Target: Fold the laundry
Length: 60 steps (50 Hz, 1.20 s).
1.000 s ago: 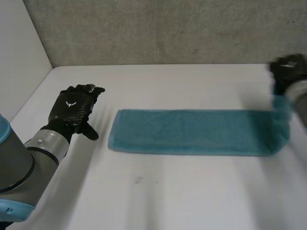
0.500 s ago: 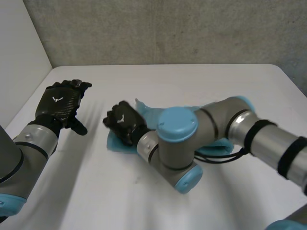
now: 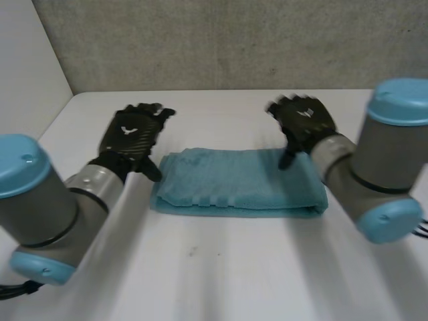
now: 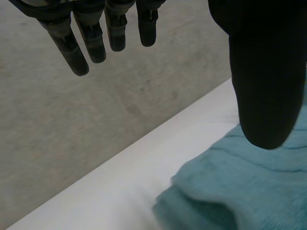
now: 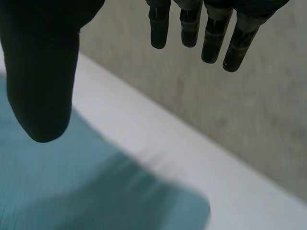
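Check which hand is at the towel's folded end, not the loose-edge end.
The right hand, beside the teal towel's rounded fold. The left hand is at the opposite end, where the layered loose edges lie. Both hands are open.

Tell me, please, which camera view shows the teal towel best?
The head view: the whole towel lies folded on the table, visible end to end. The left wrist view catches a rumpled end, the right wrist view a flat corner.
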Motion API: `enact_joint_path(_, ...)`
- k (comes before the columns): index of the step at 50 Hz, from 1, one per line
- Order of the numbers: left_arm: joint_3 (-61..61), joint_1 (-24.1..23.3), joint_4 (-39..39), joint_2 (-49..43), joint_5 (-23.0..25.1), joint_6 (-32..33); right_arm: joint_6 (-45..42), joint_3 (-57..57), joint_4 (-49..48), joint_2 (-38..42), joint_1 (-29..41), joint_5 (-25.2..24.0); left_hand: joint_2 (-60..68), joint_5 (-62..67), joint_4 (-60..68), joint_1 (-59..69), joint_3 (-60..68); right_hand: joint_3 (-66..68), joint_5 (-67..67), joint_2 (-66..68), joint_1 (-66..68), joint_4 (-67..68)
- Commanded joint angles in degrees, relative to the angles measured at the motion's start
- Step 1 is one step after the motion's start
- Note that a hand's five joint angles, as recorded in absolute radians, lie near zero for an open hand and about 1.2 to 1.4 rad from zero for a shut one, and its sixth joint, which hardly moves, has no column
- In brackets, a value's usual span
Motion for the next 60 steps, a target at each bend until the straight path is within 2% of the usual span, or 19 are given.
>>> enact_joint_path(1,9.05,-4.94,-0.58,-9.93,-0.3,0.53,-0.11,11.58,0.33,-1.99,-8.57,-6.56,-0.48,-1.44,-0.62,-0.16,-1.24,11.58,10.48,11.33,12.28,10.77)
enact_joint_path(3,10.55,-5.03,-0.84,-11.69,-0.39,0.53,-0.02,15.61,-2.65,-1.91,-11.02,-9.71,-0.31,-1.27,-0.45,0.01,-1.07,13.76,12.67,13.51,14.47,12.96)
enact_joint_path(5,11.53,-5.21,-1.11,-13.03,-0.39,0.53,-0.02,17.37,-4.58,-1.82,-11.64,-10.33,-0.31,-1.27,-0.45,0.01,-1.07,14.43,13.34,14.18,15.14,13.63)
enact_joint_path(13,11.62,-5.21,-1.28,-14.0,-0.92,0.44,-0.37,21.78,-11.54,-1.21,-12.88,-10.95,-0.31,-1.27,-0.45,0.01,-1.07,22.33,21.23,22.08,23.03,21.52)
enact_joint_path(17,10.57,-4.94,-1.37,-12.86,-3.89,0.35,-0.55,21.78,-11.63,-0.24,-14.02,-10.87,-0.48,-1.44,-0.62,-0.15,-1.24,26.72,25.62,26.47,27.42,25.91)
enact_joint_path(19,10.04,-4.86,-1.37,-11.81,-5.13,0.35,-0.64,21.17,-12.24,1.86,-14.99,-10.95,-0.64,-1.61,-0.79,-0.32,-1.4,46.96,45.87,46.71,47.67,46.16)
enact_joint_path(20,9.25,-4.77,-1.37,-10.67,-6.09,0.09,-0.64,21.16,-12.24,1.87,-14.99,-10.95,-0.65,-1.61,-0.79,-0.32,-1.41,47.07,45.97,46.82,47.78,46.26)
enact_joint_path(21,9.24,-4.77,-1.37,-10.66,-6.1,0.09,-0.98,20.73,-12.33,2.48,-15.69,-11.04,-0.65,-1.61,-0.79,-0.32,-1.41,58.73,57.63,58.48,59.43,57.92)
enact_joint_path(22,8.37,-4.51,-1.37,-9.53,-6.63,0.0,-0.99,20.72,-12.33,2.49,-15.69,-11.04,-0.65,-1.61,-0.79,-0.32,-1.41,58.85,57.75,58.59,59.55,58.04)
enact_joint_path(23,7.32,-4.33,-1.37,-8.38,-6.98,0.0,-1.07,20.2,-12.24,2.84,-16.39,-10.69,-0.81,-1.78,-0.95,-0.49,-1.57,67.28,66.18,67.03,67.99,66.47)
enact_joint_path(36,-1.38,-0.03,-1.37,1.2,-6.54,0.0,-8.02,13.25,-10.66,1.96,-18.15,-6.65,-0.98,-1.95,-1.12,-0.66,-1.74,67.37,66.27,67.11,68.07,66.56)
enact_joint_path(39,-2.27,1.29,-1.37,2.61,-6.63,0.0,-9.16,9.56,-9.52,-0.06,-13.85,-4.36,-1.15,-2.11,-1.29,-0.83,-1.91,67.37,66.27,67.11,68.07,66.56)
enact_joint_path(41,-2.62,1.73,-1.37,3.05,-6.63,0.0,-9.34,4.49,-8.56,-1.2,-5.1,-3.49,-1.15,-2.11,-1.29,-0.83,-1.91,67.37,66.27,67.11,68.07,66.56)
enact_joint_path(44,-2.97,2.18,-1.37,3.75,-6.63,-0.18,-9.16,1.91,-8.29,-0.5,-0.93,-3.57,-1.32,-2.28,-1.46,-1.0,-2.08,67.37,66.27,67.11,68.07,66.56)
enact_joint_path(46,-2.97,2.35,-1.37,3.93,-6.81,-0.18,-9.95,-1.06,-8.38,2.56,5.63,-4.18,-1.49,-2.45,-1.63,-1.17,-2.25,67.37,66.27,67.11,68.07,66.56)
enact_joint_path(47,-2.97,2.61,-1.37,4.19,-6.98,-0.26,-9.95,-1.07,-8.38,2.58,5.66,-4.19,-1.49,-2.45,-1.63,-1.17,-2.25,67.37,66.27,67.11,68.07,66.56)
enact_joint_path(52,-2.97,2.79,-1.28,4.72,-7.16,-0.44,-11.27,-4.67,-8.99,10.82,17.68,-6.11,-1.49,-2.45,-1.63,-1.17,-2.25,67.37,66.27,67.11,68.07,66.56)
enact_joint_path(55,-2.89,2.7,-1.28,4.72,-7.16,-0.79,-12.23,-4.94,-8.29,14.25,20.59,-7.43,-1.49,-2.45,-1.63,-1.17,-2.25,67.37,66.27,67.11,68.07,66.56)
enact_joint_path(60,-1.92,2.44,-1.28,4.55,-7.07,-2.28,-13.11,-5.46,-8.02,16.55,20.96,-6.92,-1.49,-2.45,-1.63,-1.17,-2.25,67.37,66.27,67.11,68.07,66.56)
